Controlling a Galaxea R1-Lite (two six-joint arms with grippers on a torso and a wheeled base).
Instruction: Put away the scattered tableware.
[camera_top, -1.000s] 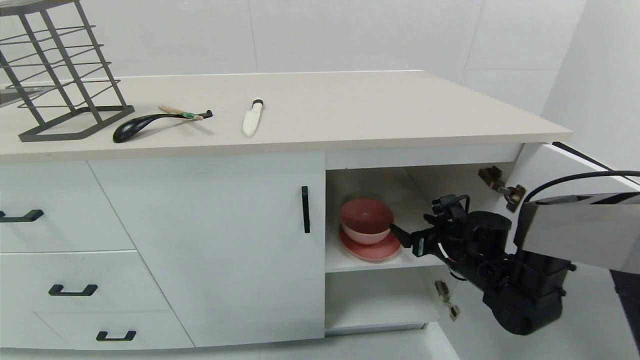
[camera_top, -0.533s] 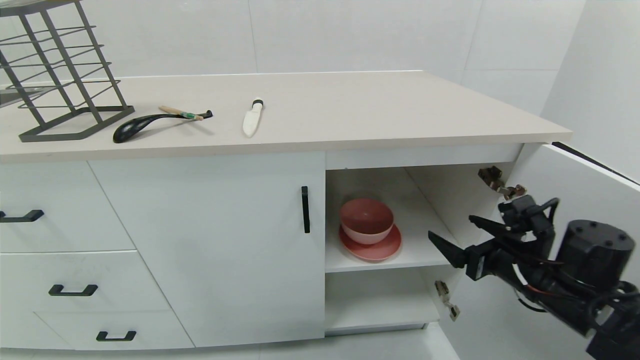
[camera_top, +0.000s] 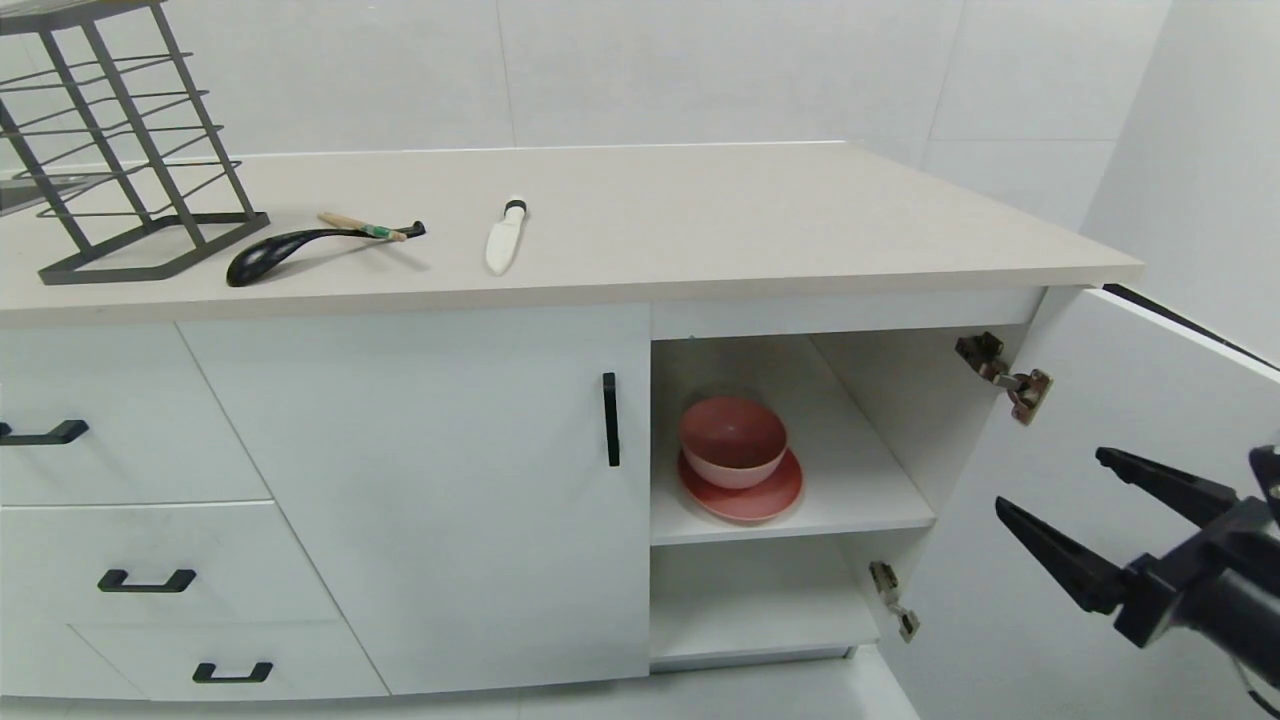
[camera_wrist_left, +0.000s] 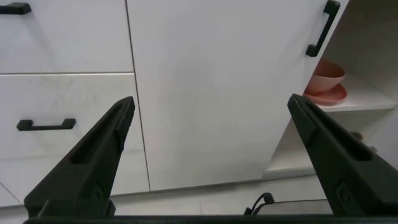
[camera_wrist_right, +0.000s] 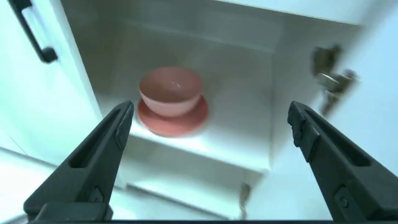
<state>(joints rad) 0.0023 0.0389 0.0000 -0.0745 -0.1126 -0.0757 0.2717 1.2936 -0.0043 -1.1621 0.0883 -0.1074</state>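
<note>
Bowl (camera_top: 732, 440) — smooth plastic; countertop (camera_top: 750, 220) — matt

One pink bowl (camera_top: 733, 440); one pink plate (camera_top: 742, 497) under it; on the counter (camera_top: 700, 220), one black ladle (camera_top: 290, 247); wooden chopsticks (camera_top: 360, 225) across its handle, one or a pair I cannot tell; one white knife (camera_top: 505, 237) at the ladle's three o'clock; one wire rack (camera_top: 100, 270) at its nine o'clock; three drawer handles (camera_top: 146, 580); one door handle (camera_top: 611, 418); two hinges (camera_top: 1005, 377); two shelves (camera_top: 860, 490).
</note>
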